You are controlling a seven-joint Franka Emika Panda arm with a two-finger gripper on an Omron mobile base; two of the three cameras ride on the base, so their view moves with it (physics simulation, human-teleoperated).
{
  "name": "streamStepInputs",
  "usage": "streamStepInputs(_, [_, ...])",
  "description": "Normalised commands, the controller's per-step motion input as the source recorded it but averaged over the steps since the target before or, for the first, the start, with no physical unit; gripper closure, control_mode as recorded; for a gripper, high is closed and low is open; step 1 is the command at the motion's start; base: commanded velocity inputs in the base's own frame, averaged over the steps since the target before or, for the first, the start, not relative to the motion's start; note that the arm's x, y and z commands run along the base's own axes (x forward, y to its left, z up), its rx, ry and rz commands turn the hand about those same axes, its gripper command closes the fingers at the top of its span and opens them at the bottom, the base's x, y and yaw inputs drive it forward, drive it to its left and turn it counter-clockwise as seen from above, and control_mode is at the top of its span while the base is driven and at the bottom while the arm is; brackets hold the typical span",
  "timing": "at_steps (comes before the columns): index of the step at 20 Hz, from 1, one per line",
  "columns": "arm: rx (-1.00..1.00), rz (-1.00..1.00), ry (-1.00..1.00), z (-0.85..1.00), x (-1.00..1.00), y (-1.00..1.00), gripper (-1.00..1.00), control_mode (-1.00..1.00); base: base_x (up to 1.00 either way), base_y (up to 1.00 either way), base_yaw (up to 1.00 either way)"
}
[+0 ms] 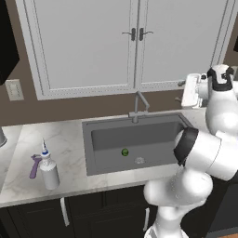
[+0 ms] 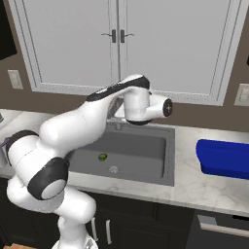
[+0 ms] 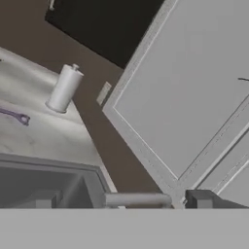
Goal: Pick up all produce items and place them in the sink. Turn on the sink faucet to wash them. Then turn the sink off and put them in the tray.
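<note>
A small green lime (image 1: 124, 152) (image 2: 102, 157), the produce item, lies on the floor of the dark grey sink (image 1: 93, 153) (image 2: 160, 165), just left of the round drain (image 1: 139, 160). The slim grey sink faucet (image 1: 138, 108) stands at the sink's back edge. My gripper (image 1: 180, 91) hangs above the counter to the right of the faucet, level with its top and pointing left toward it, open and holding nothing. In the hand view a grey bar of the faucet (image 3: 136, 199) lies close beside one dark fingertip (image 3: 204, 199). The blue tray (image 2: 223, 156) rests on the counter right of the sink.
A white bottle with a blue cap (image 1: 49, 169) and a purple tool (image 1: 35, 166) (image 3: 17, 115) stand on the counter left of the sink. A paper towel roll (image 3: 64, 89) stands farther left. White wall cabinets (image 1: 135, 42) hang above the faucet.
</note>
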Motion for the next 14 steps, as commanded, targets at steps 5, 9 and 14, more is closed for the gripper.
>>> streamStepInputs(5, [-0.07, -0.2, 0.19, 0.28, -0.62, 0.59, -1.0, -1.0, 0.0, 0.0, 0.0])
streamStepInputs(9, [-0.09, -0.29, 0.23, 0.02, -0.66, 0.4, -1.0, -1.0, 0.0, 0.0, 0.0])
streamStepInputs(14, [-0.07, -0.37, 0.28, 0.0, -0.57, 0.33, -1.0, -1.0, 0.0, 0.0, 0.0])
